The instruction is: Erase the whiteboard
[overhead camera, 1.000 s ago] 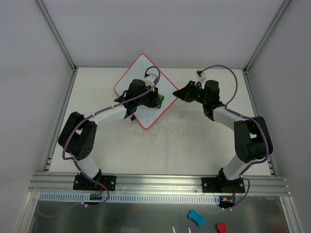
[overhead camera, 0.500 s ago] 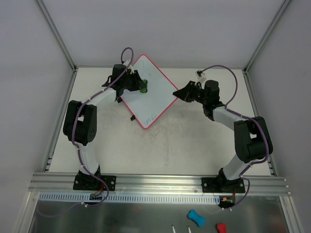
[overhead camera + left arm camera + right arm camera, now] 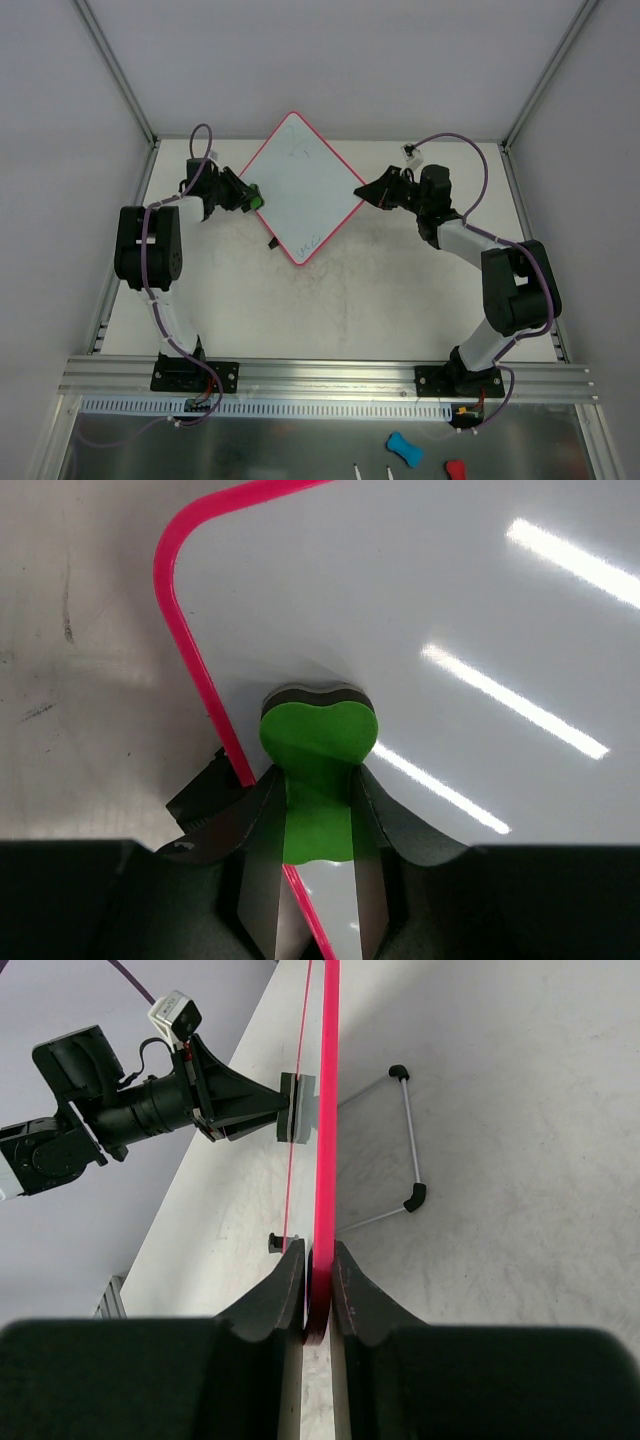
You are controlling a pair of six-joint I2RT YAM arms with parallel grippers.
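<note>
The whiteboard (image 3: 300, 185) is a white square with a red-pink rim, standing as a diamond at the back of the table, with faint marks near its top and bottom corners. My right gripper (image 3: 366, 192) is shut on its right corner; the rim (image 3: 325, 1110) shows edge-on between the fingers. My left gripper (image 3: 252, 198) is shut on the green bone-shaped eraser (image 3: 315, 742), whose head rests on the board's left corner just inside the rim (image 3: 190, 650). The eraser shows edge-on in the right wrist view (image 3: 295, 1108).
A wire stand (image 3: 405, 1150) with black tips lies on the table behind the board. Blue (image 3: 403, 448) and red (image 3: 455, 469) erasers lie in front of the rail. The enclosure walls stand close at left, right and back.
My left gripper has swept the eraser from the board's right-middle across to its left corner. The right gripper and the board have stayed put.
</note>
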